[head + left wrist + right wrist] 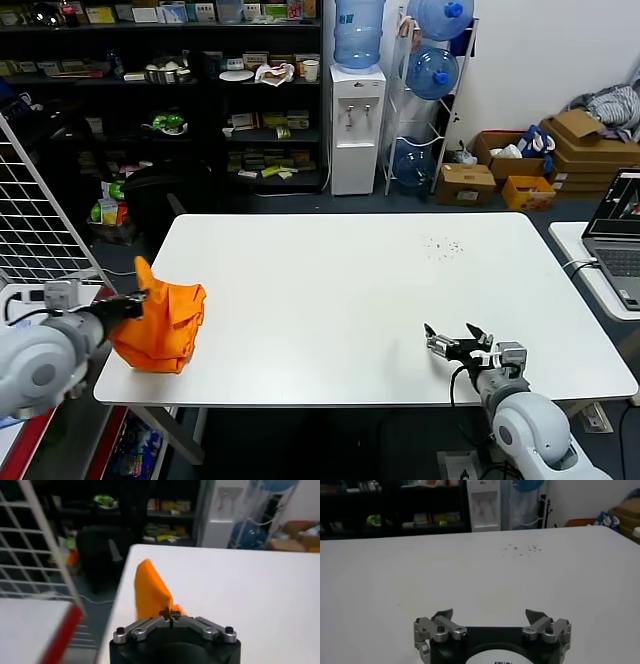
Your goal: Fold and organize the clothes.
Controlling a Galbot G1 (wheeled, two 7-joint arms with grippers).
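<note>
The clothes are one orange T-shirt [165, 325], bunched in a crumpled heap at the front left corner of the white table [350, 280]. No lettering shows on it. My left gripper [138, 300] reaches in from the left and is shut on a fold of the T-shirt. In the left wrist view the closed left gripper [170, 614] pinches orange fabric, and a peak of the T-shirt [150, 590] stands up just beyond it. My right gripper [450, 331] rests low near the table's front right, open and holding nothing. The right wrist view shows the right gripper [489, 614] with only bare tabletop between its fingers.
A wire grid panel [40, 220] stands beside the table's left edge. A laptop [620, 235] sits on a second table at the right. Small dark specks [443, 245] mark the tabletop at the far right. Shelves, a water dispenser [357, 130] and cardboard boxes stand behind.
</note>
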